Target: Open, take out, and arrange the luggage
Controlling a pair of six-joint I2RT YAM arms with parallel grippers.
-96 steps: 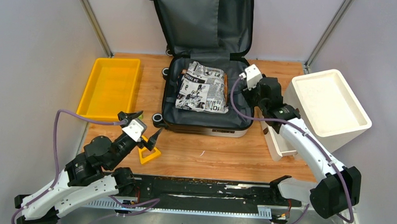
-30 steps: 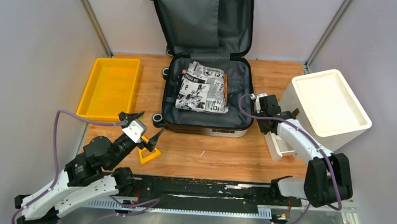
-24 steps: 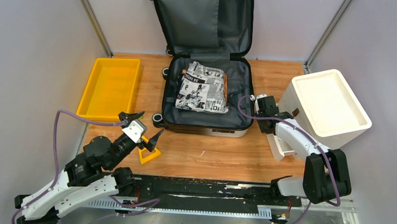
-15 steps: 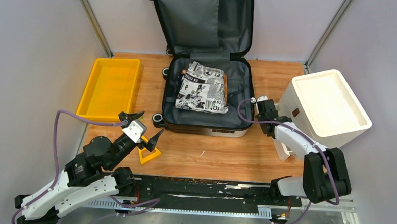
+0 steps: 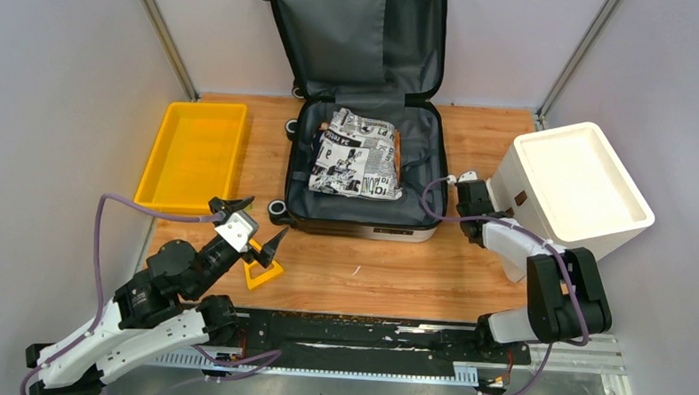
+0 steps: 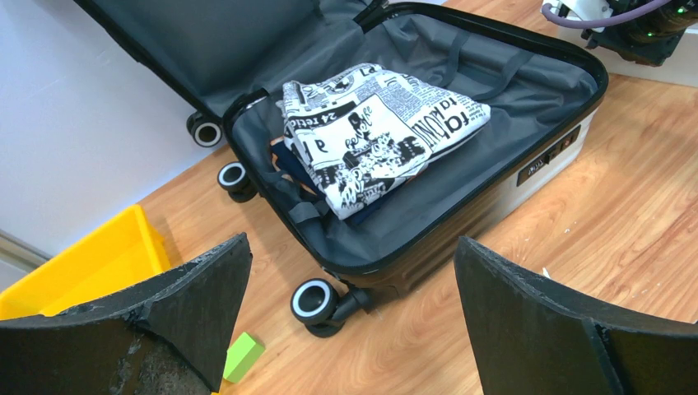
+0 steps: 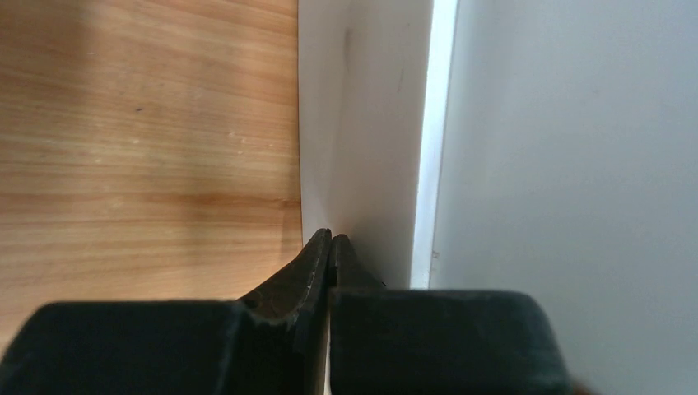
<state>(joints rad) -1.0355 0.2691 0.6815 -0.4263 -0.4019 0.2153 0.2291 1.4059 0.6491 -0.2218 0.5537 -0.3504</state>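
Note:
The luggage [image 5: 363, 209] lies open at the back middle of the table, its lid [image 5: 353, 37] leaning against the wall and its grey lining showing. A folded newspaper-print cloth [image 5: 358, 153] rests inside it. My left gripper [image 5: 260, 217] hovers open off the suitcase's near left corner, nothing between its fingers. In the left wrist view that left gripper [image 6: 352, 247] frames the luggage [image 6: 510, 156], the cloth [image 6: 370, 132] and a black wheel [image 6: 314, 300]. My right gripper [image 5: 469, 192] sits low between the suitcase's right side and the white bin. In its own view the right gripper [image 7: 331, 239] is shut and empty.
A yellow tray [image 5: 151, 167] stands at the far left. The white bin [image 5: 626, 196] stands at the right, its wall [image 7: 362, 123] close beside my right fingers. A small yellow frame-shaped piece [image 5: 264, 274] lies under my left gripper, and a green block [image 6: 243, 355] lies near the wheel.
My right arm has drawn back from the suitcase's right edge, folding down toward the white bin. The left arm, suitcase and cloth have not moved.

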